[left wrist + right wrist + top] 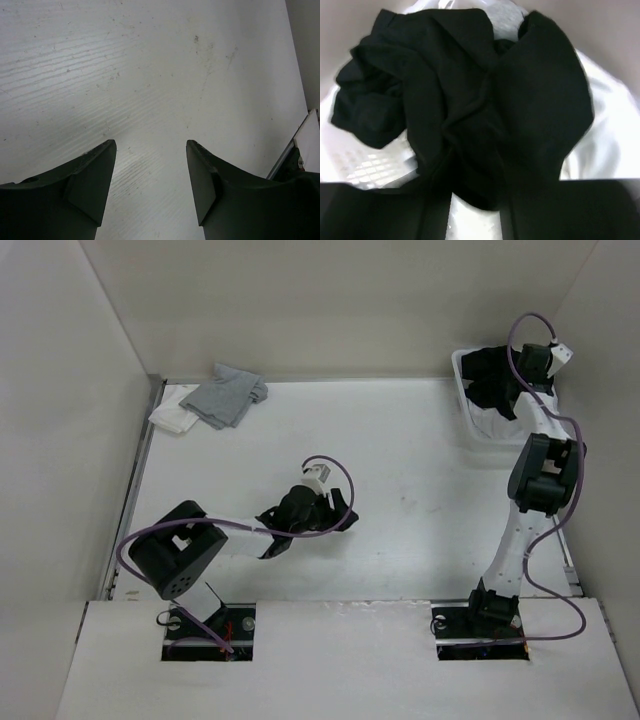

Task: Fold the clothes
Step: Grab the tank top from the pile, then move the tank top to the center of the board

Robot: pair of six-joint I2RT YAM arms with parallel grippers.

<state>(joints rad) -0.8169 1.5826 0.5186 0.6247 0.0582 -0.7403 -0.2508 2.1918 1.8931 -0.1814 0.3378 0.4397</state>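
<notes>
The clothes, a black T-shirt (470,90), lie crumpled in the white basket (610,140) at the table's far right corner (478,368). My right gripper (477,200) reaches down into that basket (500,390). Its jaws are nearly shut, with a bunched fold of the black cloth between the dark fingers (435,210); the fabric puckers toward them. My left gripper (150,145) hovers low over bare table near the middle (310,530). It is open and nothing lies between its fingers (95,175).
A folded grey garment (228,395) lies on white garments (172,418) at the far left corner. White walls enclose the table on the left, back and right. The basket's rim (462,390) stands against the right wall.
</notes>
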